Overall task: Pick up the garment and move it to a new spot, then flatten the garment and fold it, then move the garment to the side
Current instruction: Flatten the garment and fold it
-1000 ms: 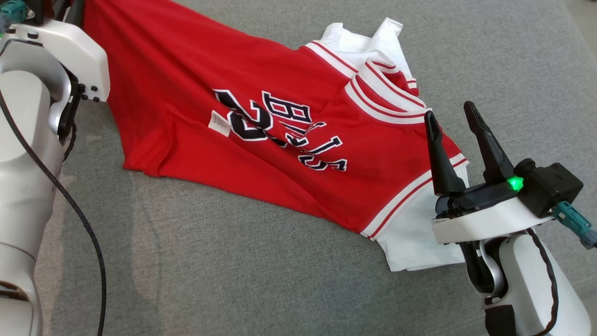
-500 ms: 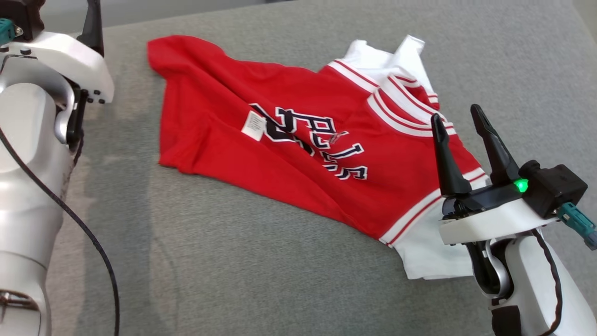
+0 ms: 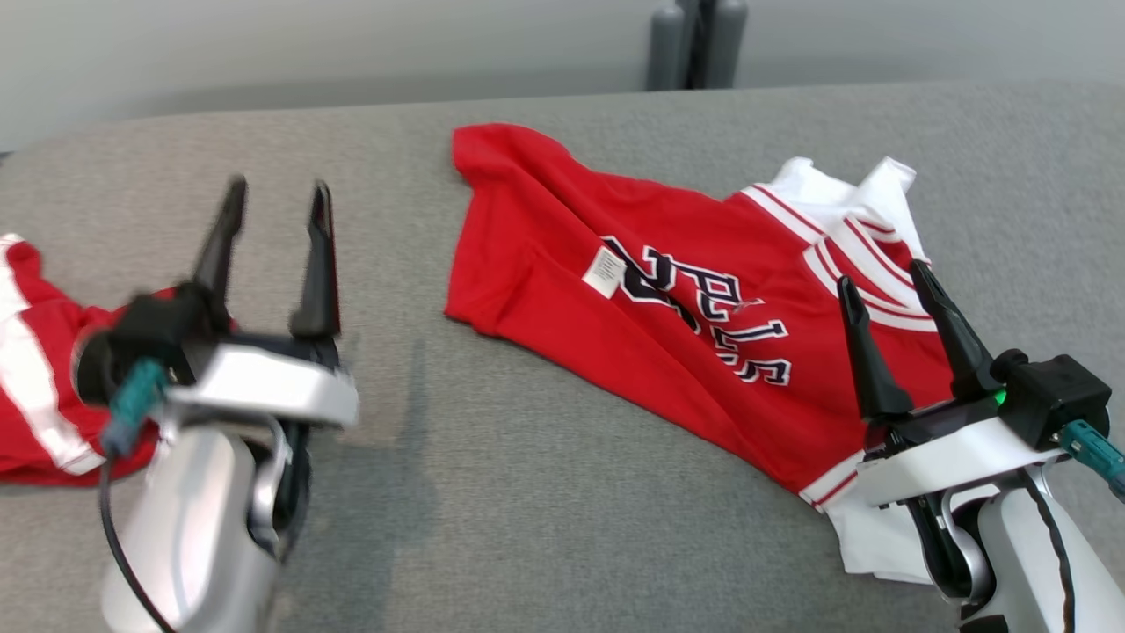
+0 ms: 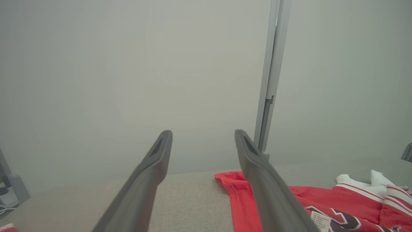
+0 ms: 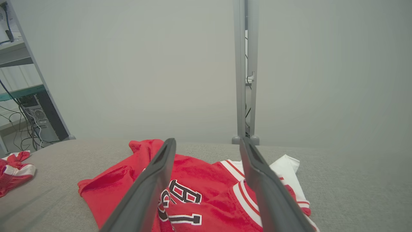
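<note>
The garment is a red jersey with white trim, dark lettering and a white label. It lies rumpled on the grey padded surface, with its white part toward the right. My left gripper stands open and empty to the left of it, apart from the cloth. At the garment's lower right edge my right gripper is open above the white trim, holding nothing. In the left wrist view the open gripper has the garment at lower right. The right wrist view looks between the open gripper onto the garment.
A second red and white cloth lies at the surface's far left, also seen as the bundle. A grey post stands behind the far edge before a pale wall. A shelf with a computer is at the left.
My left gripper has opened and let go of the garment's corner, and the cloth has dropped flat. The left arm has come up and back. The camera has shifted too. The right gripper stayed open.
</note>
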{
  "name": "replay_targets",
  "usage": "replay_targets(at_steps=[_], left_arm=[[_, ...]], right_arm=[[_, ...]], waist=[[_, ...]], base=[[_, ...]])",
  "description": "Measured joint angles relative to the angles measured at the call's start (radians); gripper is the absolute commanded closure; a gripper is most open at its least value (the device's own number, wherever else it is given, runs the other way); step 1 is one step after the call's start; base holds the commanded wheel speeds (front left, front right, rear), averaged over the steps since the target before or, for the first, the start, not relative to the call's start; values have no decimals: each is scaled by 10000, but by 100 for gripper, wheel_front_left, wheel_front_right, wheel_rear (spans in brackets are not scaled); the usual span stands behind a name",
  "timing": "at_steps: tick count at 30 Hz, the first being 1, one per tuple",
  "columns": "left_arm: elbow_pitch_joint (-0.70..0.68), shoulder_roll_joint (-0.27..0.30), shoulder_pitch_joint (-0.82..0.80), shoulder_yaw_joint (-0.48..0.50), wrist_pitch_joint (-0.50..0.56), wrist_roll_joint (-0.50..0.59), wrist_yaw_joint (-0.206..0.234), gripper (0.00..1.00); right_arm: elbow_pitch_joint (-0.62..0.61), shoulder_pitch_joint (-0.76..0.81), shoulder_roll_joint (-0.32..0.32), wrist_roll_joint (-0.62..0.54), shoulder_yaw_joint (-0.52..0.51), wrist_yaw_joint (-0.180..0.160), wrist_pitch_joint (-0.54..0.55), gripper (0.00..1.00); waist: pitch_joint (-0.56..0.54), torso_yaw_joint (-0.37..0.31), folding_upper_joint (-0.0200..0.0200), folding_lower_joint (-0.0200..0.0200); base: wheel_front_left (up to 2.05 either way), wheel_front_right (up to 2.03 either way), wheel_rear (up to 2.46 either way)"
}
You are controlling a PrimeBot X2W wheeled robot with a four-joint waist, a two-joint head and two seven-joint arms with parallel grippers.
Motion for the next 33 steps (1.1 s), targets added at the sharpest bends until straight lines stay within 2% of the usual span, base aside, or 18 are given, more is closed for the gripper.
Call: replay_targets(at_steps=[4,7,11,18,24,27,28,33], left_arm=[[-830,-890,1820,669,0,286,-98,0],[-1062,-1254,2593,880,0,483,-253,0],[-1221,-1463,3006,949,0,744,-456,0],[-1241,-1526,3019,577,0,727,-654,0],[-1241,-1538,2896,38,0,481,-522,0],[-1210,-1528,2809,-284,0,257,-426,0],[-1177,-1538,2778,-564,2,169,-368,0],[-1237,-1540,2596,-926,0,-150,-173,0]], right_arm=[[71,235,-21,15,102,0,0,0],[180,306,-44,75,198,0,0,0],[261,340,-150,119,316,0,0,0],[654,-268,-545,458,1141,0,510,0],[1337,-1436,-955,874,2240,0,1198,0],[2017,-2163,-1154,1540,2717,2,1595,0],[2562,-2656,-1409,1824,3057,2,1768,0],[3434,-3375,-1789,2424,3662,0,1933,0]], waist=[[-460,437,0,0],[-635,643,0,0],[-709,937,0,0],[-575,1551,0,0],[-311,2124,0,0],[-109,2513,0,0],[19,2798,0,0],[243,3382,0,0]], base=[[0,0,0],[0,0,0],[0,0,0],[0,0,0],[0,0,0],[0,0,0],[0,0,0],[0,0,0]])
